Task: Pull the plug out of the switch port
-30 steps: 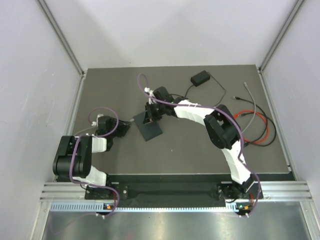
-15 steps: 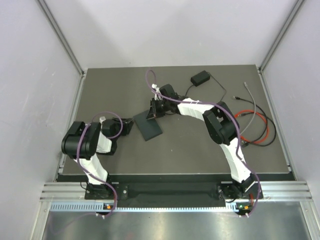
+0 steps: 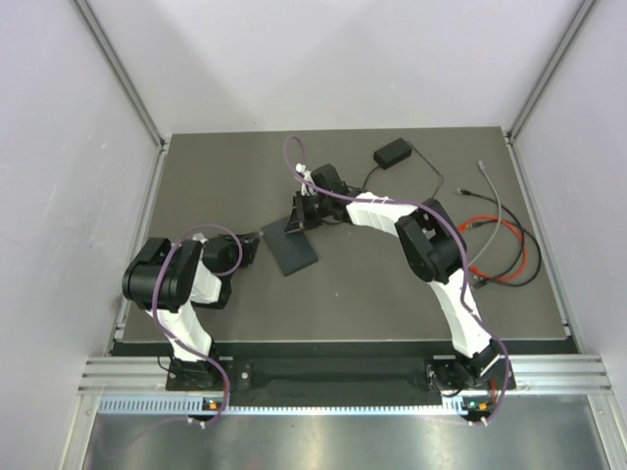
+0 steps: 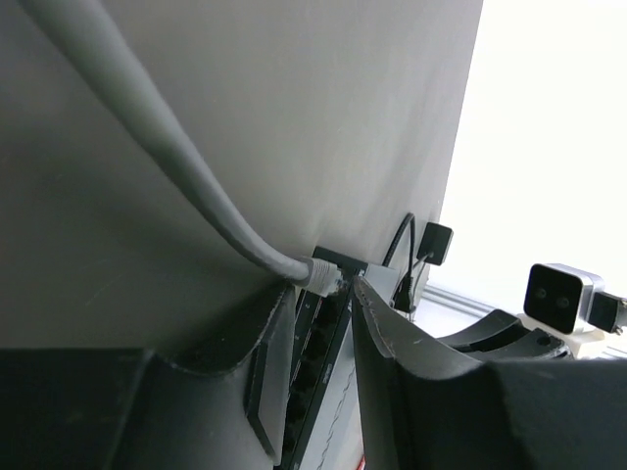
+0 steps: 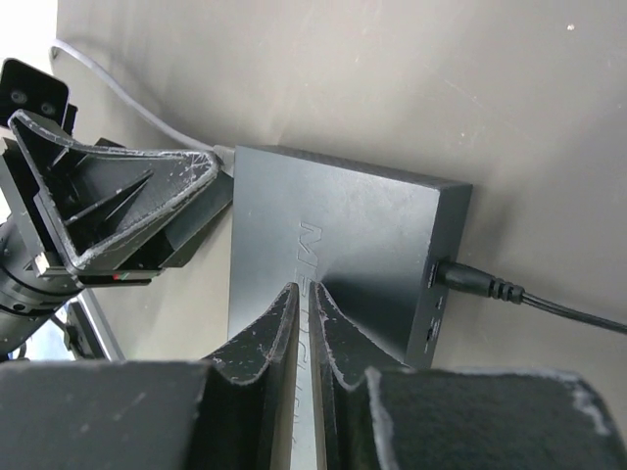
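Observation:
The switch point(image 3: 291, 249) is a flat black box lying mid-table; its top also fills the right wrist view point(image 5: 333, 225). My right gripper point(image 5: 306, 292) is shut, with its tips resting on the switch's top face point(image 3: 297, 223). My left gripper point(image 3: 252, 247) is open at the switch's left edge, its fingers either side of the row of ports point(image 4: 312, 362). The grey plug point(image 4: 323, 274) on a grey cable point(image 4: 167, 157) sits at the far end of that row, just past my left fingertips. I cannot tell whether it is seated in a port.
A thin black power cord point(image 5: 490, 291) enters the switch's long side. A small black power brick point(image 3: 392, 154) lies at the back. Red and black cables point(image 3: 502, 250) and a loose grey cable point(image 3: 490, 186) lie coiled at the right.
The left arm has folded up and swung its elbow inward, with the gripper still at the switch's left edge. The right gripper has shifted slightly back and to the right on the switch.

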Tool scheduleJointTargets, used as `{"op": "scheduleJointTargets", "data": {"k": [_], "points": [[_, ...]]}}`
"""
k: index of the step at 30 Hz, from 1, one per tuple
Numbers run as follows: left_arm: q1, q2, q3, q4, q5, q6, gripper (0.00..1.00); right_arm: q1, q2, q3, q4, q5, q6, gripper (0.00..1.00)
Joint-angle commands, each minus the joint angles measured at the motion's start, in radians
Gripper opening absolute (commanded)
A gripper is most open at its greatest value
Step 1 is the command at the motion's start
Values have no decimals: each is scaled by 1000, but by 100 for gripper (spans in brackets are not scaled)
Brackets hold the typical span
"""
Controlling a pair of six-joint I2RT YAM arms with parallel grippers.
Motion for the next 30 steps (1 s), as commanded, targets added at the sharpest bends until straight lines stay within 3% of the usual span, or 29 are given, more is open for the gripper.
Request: {"op": "scheduleJointTargets", "data": {"k": [1, 21, 25, 28, 29, 30], "points": [[-16, 36, 20, -55, -41, 10, 35, 11, 37, 44, 3, 5, -6, 9], [-77, 49, 100, -272, -139, 7, 32, 13, 63, 88, -43, 14, -33, 7], [-82, 60, 115, -292, -147, -7, 22, 13, 60, 93, -60, 15, -47, 7], [-85, 63, 121, -311, -153, -13, 9, 13, 57, 93, -72, 25, -58, 7], [-85, 66, 124, -315, -153, -16, 0, 13, 55, 93, -75, 26, -61, 7], [-85, 68, 123, -317, -153, -19, 0, 13, 55, 94, -77, 26, -64, 7]]}}
